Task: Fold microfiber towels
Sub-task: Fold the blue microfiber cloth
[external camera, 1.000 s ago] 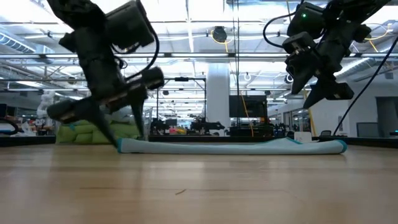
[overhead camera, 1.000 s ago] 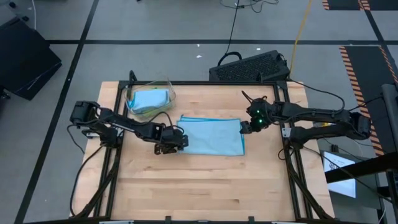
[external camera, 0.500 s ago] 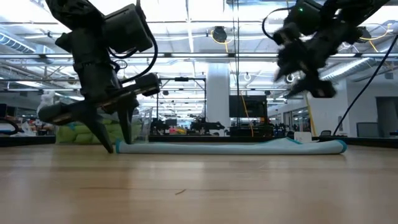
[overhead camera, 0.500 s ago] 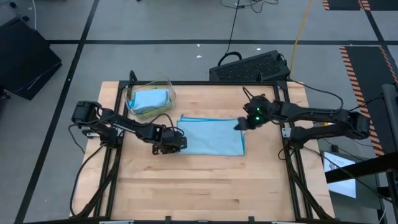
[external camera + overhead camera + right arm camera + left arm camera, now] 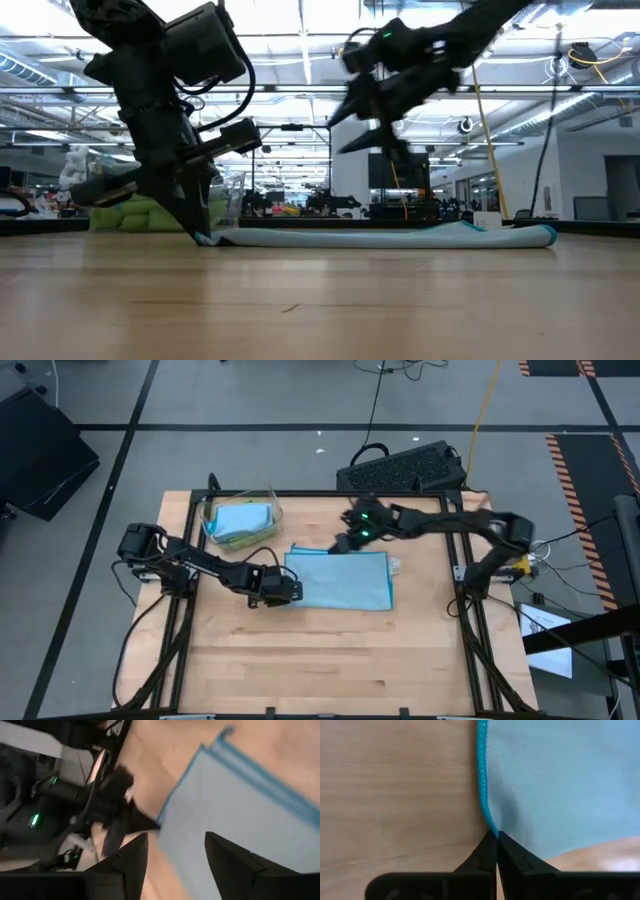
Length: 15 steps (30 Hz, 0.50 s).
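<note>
One light blue towel (image 5: 343, 580) spread, one clear bin (image 5: 240, 520), two arms

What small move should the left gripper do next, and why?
Probably lift that corner slightly. The left gripper is shut on the stitched edge of the light blue towel, which lies flat on the table, while the right gripper hovers open over its far edge.

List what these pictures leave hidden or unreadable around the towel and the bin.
- Bin contents: the high view shows blue over green; the count is hidden by stacking.
- Blue towel: its layers are too thin to count in the low view.
- Left gripper: the wrist view shows the fingers shut at the towel's edge; how much cloth is pinched is hidden.
- Right wrist view: blurred.
</note>
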Tool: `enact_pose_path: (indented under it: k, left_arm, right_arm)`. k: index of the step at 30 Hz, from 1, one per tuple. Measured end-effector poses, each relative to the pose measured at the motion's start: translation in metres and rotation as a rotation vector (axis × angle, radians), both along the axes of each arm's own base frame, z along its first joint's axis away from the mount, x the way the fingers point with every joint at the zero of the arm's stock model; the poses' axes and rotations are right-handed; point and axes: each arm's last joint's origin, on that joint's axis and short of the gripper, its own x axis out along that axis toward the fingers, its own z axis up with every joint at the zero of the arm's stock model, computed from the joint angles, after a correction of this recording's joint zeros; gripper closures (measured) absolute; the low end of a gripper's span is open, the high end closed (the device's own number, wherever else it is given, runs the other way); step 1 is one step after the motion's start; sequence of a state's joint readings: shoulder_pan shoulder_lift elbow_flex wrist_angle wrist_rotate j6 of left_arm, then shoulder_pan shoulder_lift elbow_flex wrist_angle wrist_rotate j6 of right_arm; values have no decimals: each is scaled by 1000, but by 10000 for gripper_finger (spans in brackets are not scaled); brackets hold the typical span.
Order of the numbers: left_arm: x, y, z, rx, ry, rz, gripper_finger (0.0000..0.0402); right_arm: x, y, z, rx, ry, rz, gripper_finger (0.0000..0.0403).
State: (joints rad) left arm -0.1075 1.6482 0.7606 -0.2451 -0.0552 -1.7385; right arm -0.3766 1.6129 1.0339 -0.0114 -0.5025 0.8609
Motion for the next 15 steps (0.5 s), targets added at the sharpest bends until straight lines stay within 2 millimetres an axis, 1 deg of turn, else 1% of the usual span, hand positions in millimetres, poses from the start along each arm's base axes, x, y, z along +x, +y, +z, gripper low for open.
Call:
enact_pose_path:
  k: [3,7,11,13,15]
  left_arm:
    - [1,-2,2,19,11,-25,398]
    - [2,-4,9,90,84,-78,399]
    - [5,-5,18,125,108,-113,400]
    - [6,-5,20,134,115,-135,400]
    - [7,-5,21,146,112,-153,400]
  right_arm:
    - [29,-18,-5,-40,21,22,203]
    - [63,-37,-15,-65,51,41,173]
    - [87,-47,-23,-98,24,86,141]
    - [95,-51,-29,-146,5,122,130]
    - [98,-52,-35,-214,-9,170,125]
